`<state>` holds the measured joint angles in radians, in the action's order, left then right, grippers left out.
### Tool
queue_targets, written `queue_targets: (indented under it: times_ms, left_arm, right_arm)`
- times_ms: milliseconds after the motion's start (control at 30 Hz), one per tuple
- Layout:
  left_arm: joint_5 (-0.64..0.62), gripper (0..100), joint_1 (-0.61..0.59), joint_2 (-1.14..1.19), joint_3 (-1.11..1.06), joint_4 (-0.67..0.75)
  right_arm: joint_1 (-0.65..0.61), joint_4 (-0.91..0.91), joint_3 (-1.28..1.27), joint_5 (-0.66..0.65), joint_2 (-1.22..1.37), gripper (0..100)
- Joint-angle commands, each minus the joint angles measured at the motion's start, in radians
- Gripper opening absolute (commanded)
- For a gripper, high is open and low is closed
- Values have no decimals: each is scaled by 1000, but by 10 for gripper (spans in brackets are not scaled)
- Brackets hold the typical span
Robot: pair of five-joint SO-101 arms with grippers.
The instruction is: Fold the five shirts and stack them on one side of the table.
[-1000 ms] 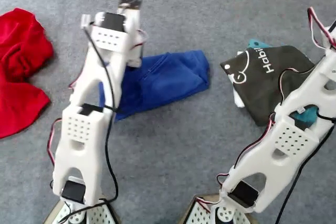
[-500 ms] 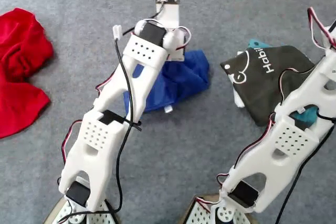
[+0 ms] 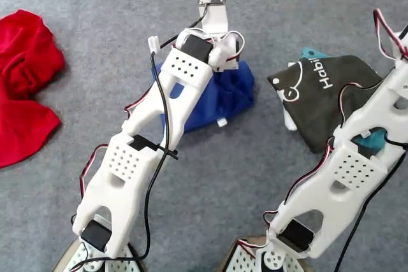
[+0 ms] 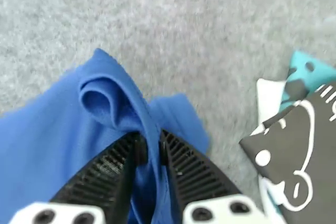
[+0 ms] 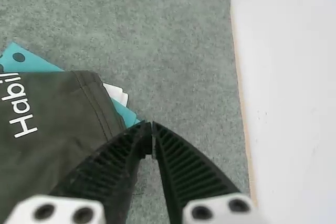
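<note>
A blue shirt (image 3: 220, 97) lies bunched at the middle of the grey mat. My left gripper (image 4: 149, 145) is shut on a raised fold of the blue shirt (image 4: 73, 129); in the high view the left gripper (image 3: 228, 62) is at the shirt's far edge. A red shirt (image 3: 25, 81) lies crumpled at the far left. At the right is a stack with a folded black shirt (image 3: 322, 93) on top and teal and white ones beneath. My right gripper (image 5: 152, 128) hangs shut over the corner of the black shirt (image 5: 47, 124), with nothing seen between its fingers.
The right arm (image 3: 357, 157) leans over the stack's near side. The grey mat (image 5: 173, 40) ends close beside the stack, with a white surface (image 5: 289, 103) beyond its edge. Bare mat lies between the blue shirt and the stack.
My left arm has swung to the right and farther away, pulling the blue shirt's left part over itself into a tighter bunch. The right arm and the stack have not moved.
</note>
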<state>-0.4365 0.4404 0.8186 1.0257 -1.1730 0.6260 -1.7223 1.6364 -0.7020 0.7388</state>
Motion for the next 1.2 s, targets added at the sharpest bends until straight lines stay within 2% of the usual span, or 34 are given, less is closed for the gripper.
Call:
queue_targets:
  times_ms: [0,233,433,500,633,733,933,1033,1100,1167]
  left_arm:
    - [-11,29,35,-11,39,35]
    - [-9,29,81,57,51,114]
    - [-11,34,58,117,51,117]
    - [-23,73,44,117,51,112]
    - [-163,207,5,117,51,110]
    - [-190,216,-30,121,110,103]
    - [-190,210,-114,118,249,-35]
    - [-169,123,-222,121,320,-166]
    - [-98,34,-282,130,341,-229]
    - [-60,37,-303,152,321,-276]
  right_arm:
    - [2,20,35,-5,-48,17]
    - [-14,17,35,0,-48,17]
    - [-14,17,35,-2,-48,17]
    - [-14,15,35,-2,-48,17]
    - [-21,12,33,-6,-47,18]
    - [-38,11,33,-6,-30,18]
    - [-135,-26,35,-8,-22,18]
    - [-259,-49,7,9,-25,18]
    - [-331,-48,-79,21,-39,18]
    - [-407,-51,-213,32,-91,18]
